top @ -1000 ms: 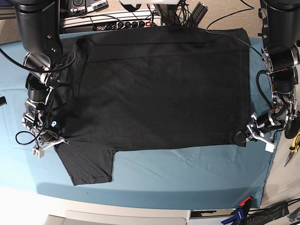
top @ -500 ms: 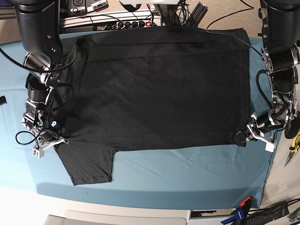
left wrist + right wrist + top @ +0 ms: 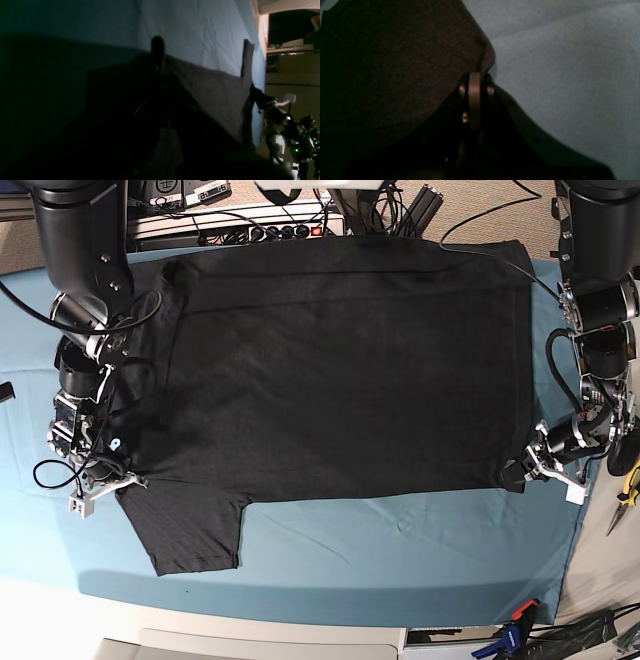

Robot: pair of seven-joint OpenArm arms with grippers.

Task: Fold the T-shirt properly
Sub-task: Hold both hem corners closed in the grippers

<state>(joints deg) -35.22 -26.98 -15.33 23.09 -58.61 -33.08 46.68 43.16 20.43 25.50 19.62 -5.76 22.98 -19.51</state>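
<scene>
The left gripper (image 3: 522, 470) and right gripper (image 3: 128, 480) each pinch the shirt (image 3: 340, 360); their tips hide in dark cloth.

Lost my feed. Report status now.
Left claw shut on the shirt at its near hem corner. Right claw shut on the shirt by the sleeve. Shirt spread flat on the blue cloth. Nothing blocking.

Your two arms reach down along opposite sides of the base view. Your left hand (image 3: 524, 470) sits low at that view's right, fingers closed together onto the T-shirt (image 3: 340, 370) corner. Your right hand (image 3: 118, 480) sits low at the view's left, pinched on the shirt edge beside the sleeve, wrist bent downward.
</scene>
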